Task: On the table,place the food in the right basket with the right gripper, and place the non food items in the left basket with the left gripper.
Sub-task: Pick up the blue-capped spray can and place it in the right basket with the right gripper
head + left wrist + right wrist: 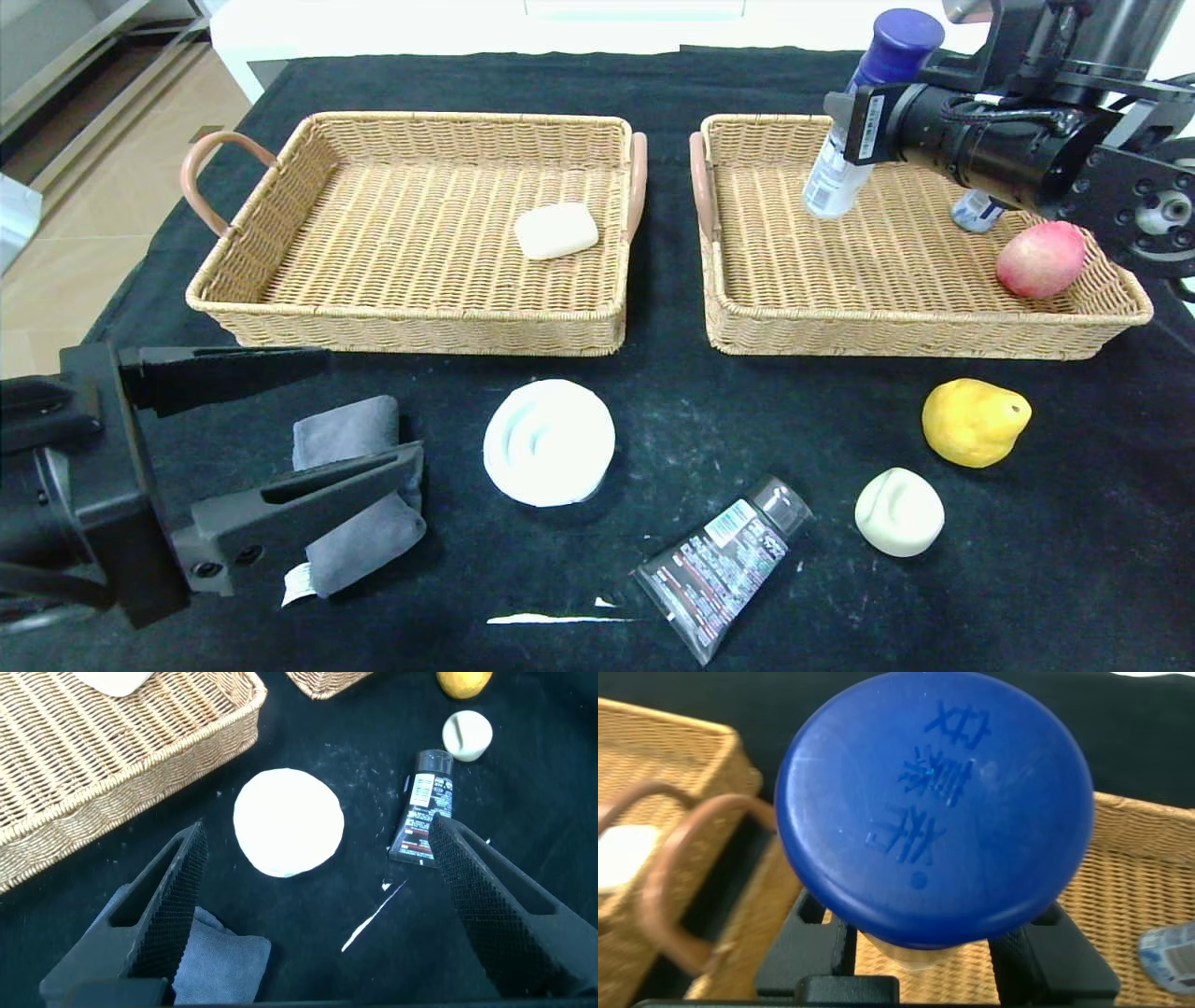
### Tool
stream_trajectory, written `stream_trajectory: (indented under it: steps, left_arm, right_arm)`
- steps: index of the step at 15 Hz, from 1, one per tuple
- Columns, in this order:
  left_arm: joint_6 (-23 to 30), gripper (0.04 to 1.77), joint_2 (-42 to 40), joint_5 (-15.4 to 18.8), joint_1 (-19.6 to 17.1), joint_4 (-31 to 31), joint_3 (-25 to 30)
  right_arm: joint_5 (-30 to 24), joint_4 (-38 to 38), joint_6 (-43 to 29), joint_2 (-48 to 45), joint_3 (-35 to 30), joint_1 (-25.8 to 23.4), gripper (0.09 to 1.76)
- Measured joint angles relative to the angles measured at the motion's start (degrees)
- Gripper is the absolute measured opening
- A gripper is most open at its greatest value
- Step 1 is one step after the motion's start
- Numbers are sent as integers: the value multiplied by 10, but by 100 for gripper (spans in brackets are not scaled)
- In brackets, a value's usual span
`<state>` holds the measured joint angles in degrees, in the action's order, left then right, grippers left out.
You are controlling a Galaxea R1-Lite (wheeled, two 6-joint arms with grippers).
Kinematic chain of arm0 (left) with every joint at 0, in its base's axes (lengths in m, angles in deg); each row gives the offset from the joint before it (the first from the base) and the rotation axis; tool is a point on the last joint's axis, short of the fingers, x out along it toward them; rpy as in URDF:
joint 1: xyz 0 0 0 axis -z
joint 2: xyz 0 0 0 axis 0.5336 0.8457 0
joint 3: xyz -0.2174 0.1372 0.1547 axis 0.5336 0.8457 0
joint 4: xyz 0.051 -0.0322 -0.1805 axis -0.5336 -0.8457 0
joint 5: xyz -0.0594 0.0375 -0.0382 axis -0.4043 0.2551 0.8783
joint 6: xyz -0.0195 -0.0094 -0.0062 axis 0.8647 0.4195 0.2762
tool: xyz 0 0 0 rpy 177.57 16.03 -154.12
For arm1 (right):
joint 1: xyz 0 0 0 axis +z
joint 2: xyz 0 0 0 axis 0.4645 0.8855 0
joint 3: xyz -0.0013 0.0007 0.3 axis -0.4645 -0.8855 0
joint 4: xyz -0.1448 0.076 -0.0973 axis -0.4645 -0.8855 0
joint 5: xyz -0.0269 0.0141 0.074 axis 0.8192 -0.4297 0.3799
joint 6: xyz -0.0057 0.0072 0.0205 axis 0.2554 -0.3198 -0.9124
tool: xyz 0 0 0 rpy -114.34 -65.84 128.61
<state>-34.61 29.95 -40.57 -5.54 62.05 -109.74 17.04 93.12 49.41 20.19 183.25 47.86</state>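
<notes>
The white bottle with the blue cap (864, 112) hangs tilted over the right basket (896, 322), pinched by the right gripper (845, 126), its base just above the weave. To finish well, the arm should lower until the base meets the wicker, clear of the red fruit (1039, 259) and the second small bottle (976, 212) at the far side, then let go gently. The left gripper (308, 425) hovers with its fingers spread wide above the folded grey cloth (350, 490) on the table (653, 299), holding nothing.
</notes>
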Motion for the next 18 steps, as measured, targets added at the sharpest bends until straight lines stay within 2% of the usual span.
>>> stream_trajectory:
  steps: [8, 18]
  left_arm:
    - [-1, 172, 2, 0, 0, 1, 3]
    - [0, 172, 3, 0, 0, 1, 3]
  right_arm:
    - [-39, -4, -10, 69, 77, -48, 84]
    - [-39, -6, -9, 80, 82, -56, 85]
